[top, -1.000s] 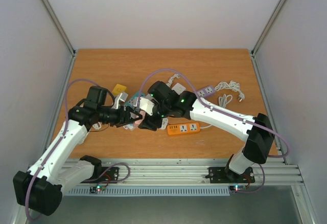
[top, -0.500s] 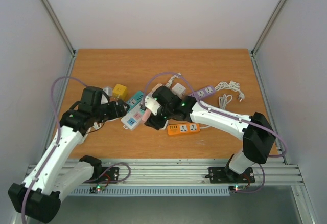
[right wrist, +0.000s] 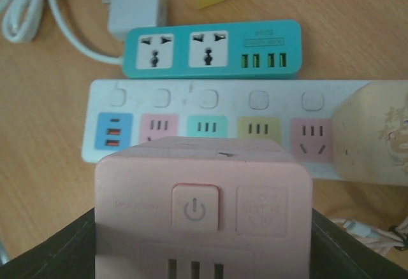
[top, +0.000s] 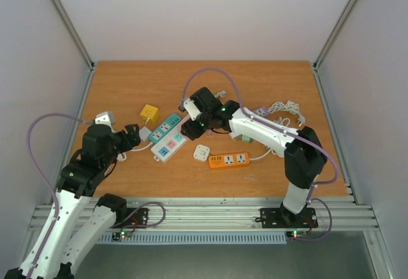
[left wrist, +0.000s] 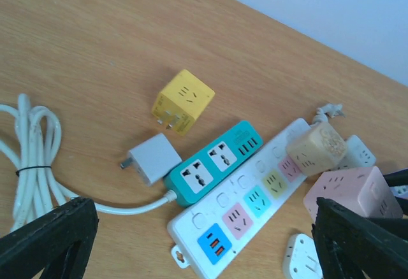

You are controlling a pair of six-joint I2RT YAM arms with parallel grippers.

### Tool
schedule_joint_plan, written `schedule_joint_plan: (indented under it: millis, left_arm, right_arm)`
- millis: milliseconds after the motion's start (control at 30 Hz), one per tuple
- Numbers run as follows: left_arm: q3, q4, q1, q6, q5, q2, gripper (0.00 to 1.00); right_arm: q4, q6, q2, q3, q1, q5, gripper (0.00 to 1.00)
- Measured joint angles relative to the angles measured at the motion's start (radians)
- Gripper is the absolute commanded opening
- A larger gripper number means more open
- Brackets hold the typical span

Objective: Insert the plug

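Top view: left arm is at the table's left edge, left claw near the white cable, spread unclear from here. Right arm reaches across, right claw over the far end of the white power strip, its load hidden from above. Teal power strip lies just beside the white one, yellow cube near it, small white adapter and orange power strip to the right. Left wrist view: left claw's jaws wide apart, nothing between them. A beige cube sits on the white strip's far end; the pink plug cube is just right of it, beside the strip. A white charger touches the teal strip's end; a tied cable bundle lies left. Right wrist view: right claw is clamped on the pink plug cube, dark fingers pressing both sides, power button facing the camera. Cube is near the row of coloured sockets; cannot tell if its prongs are in one.
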Motion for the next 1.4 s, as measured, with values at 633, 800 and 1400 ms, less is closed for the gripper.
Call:
schedule_joint_plan:
  millis: [633, 800, 1400]
  left_arm:
    - [0.043, -0.121, 0.000, 0.082, -0.095, -0.018, 0.95]
    - [0.042, -0.130, 0.000, 0.093, -0.098, -0.019, 0.95]
    - [0.039, -0.136, 0.000, 0.096, -0.105, -0.019, 0.95]
  right_arm:
    - [-0.142, 0.056, 0.250, 0.262, -0.021, -0.003, 0.38]
    - [-0.165, 0.050, 0.297, 0.301, -0.021, 0.013, 0.38]
    - [-0.140, 0.014, 0.345, 0.320, -0.021, 0.075, 0.38]
